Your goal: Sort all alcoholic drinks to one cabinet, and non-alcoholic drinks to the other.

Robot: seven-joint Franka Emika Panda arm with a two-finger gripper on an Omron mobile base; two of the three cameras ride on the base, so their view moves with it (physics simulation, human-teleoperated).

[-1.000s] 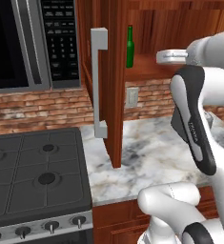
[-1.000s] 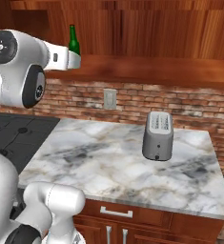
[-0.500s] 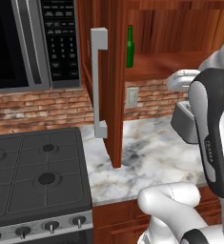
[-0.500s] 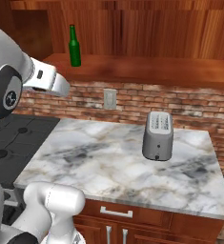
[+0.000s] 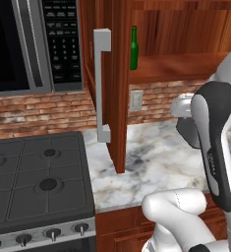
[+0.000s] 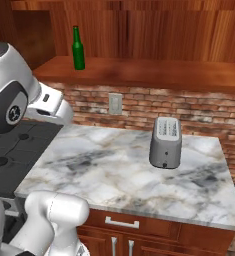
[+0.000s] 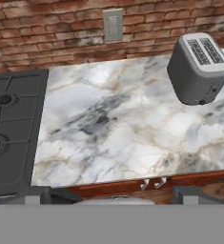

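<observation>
A dark green glass bottle (image 5: 133, 48) (image 6: 78, 48), an alcoholic drink, stands upright at the left end of the open cabinet's wooden shelf (image 5: 186, 66) (image 6: 149, 74). It stands alone there, and nothing touches it. My gripper (image 7: 112, 195) is open and holds nothing, its two dark fingertips (image 7: 39, 194) set wide apart. It hangs above the marble counter (image 7: 113, 124), well below the shelf, and looks down at the counter. The non-alcoholic drinks are out of view.
A grey toaster (image 6: 165, 142) (image 7: 199, 66) stands on the counter by the brick wall. The cabinet door (image 5: 114, 83) hangs open with its long handle (image 5: 102, 91) over the counter's left end. A black stove (image 5: 38, 182) and a microwave (image 5: 28, 44) are to the left.
The hand has drawn back from the shelf and come down toward the counter. The green bottle stays upright on the shelf where it was.
</observation>
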